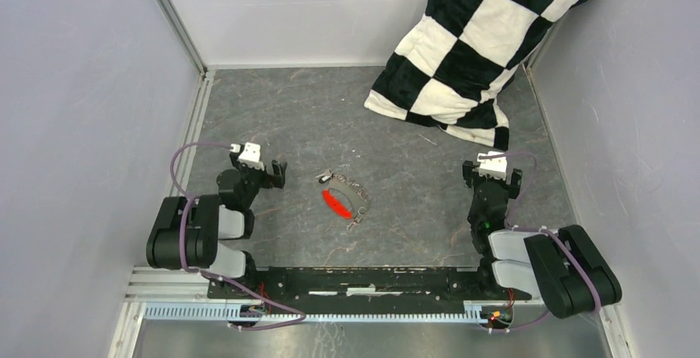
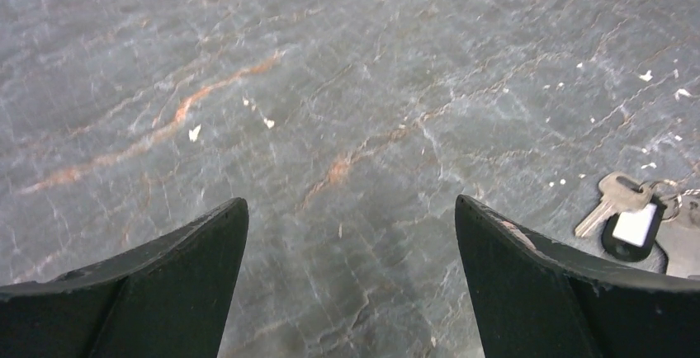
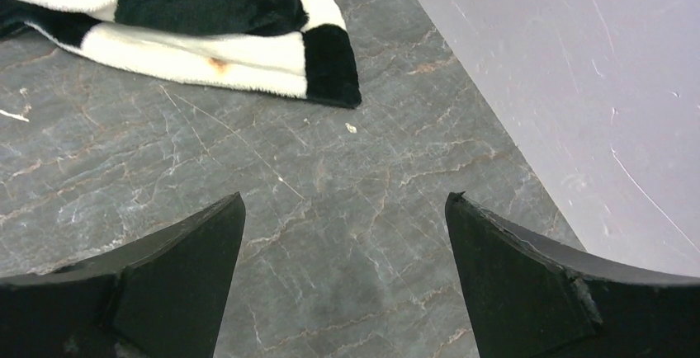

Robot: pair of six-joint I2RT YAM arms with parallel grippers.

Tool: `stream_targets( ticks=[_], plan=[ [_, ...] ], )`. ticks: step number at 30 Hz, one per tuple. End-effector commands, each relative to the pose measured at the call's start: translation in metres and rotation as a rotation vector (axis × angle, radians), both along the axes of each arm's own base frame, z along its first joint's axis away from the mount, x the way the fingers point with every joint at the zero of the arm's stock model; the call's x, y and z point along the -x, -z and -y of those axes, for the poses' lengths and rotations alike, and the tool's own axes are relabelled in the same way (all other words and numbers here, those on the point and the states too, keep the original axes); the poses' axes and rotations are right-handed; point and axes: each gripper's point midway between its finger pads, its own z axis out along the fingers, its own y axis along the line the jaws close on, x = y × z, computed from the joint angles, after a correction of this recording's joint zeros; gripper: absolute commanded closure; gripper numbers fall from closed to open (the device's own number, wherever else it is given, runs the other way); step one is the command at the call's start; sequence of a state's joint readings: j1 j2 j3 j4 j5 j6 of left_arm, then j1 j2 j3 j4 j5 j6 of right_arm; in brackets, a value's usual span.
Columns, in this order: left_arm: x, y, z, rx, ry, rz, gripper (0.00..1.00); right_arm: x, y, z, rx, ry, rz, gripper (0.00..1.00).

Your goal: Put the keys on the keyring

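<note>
The small silver and black-headed keys (image 2: 619, 209) are lying on the grey marbled tabletop (image 2: 330, 86), ahead-right of the left fingers (image 2: 190, 259), beside the red-handled broad, curved grey keyring (image 1: 334, 203). They're looking light, stiff, slippery, so pinching the heads seems best. Left fingers and right fingers (image 3: 182, 259) are gaping wide, holding nothing.

From above and behind we overlook the whole table (image 1: 314, 119); wrist views skim it closely (left shares the keys (image 2: 615, 200)).
</note>
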State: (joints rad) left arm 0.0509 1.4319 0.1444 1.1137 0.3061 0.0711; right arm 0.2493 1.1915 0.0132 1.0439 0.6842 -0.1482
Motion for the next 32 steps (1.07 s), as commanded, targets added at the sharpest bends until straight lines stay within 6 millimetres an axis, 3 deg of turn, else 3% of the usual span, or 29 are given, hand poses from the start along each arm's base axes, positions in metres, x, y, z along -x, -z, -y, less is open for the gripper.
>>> stream_targets(
  ticks=[1,5,9,32],
  plan=[
    [-0.004,-0.036,-0.009,0.030,-0.056,0.195,0.00,0.005,-0.006,0.002,0.004,-0.028,0.075,0.02],
    [-0.008,-0.030,-0.009,0.035,-0.057,0.165,0.00,0.003,0.000,0.000,-0.012,-0.070,0.077,0.02],
    [-0.029,-0.018,-0.012,0.044,-0.071,0.077,0.00,0.000,0.002,-0.005,-0.013,-0.116,0.077,0.02],
    [-0.029,-0.018,-0.011,0.048,-0.072,0.077,0.00,-0.002,0.005,-0.006,-0.025,-0.141,0.068,0.02]
  ],
)
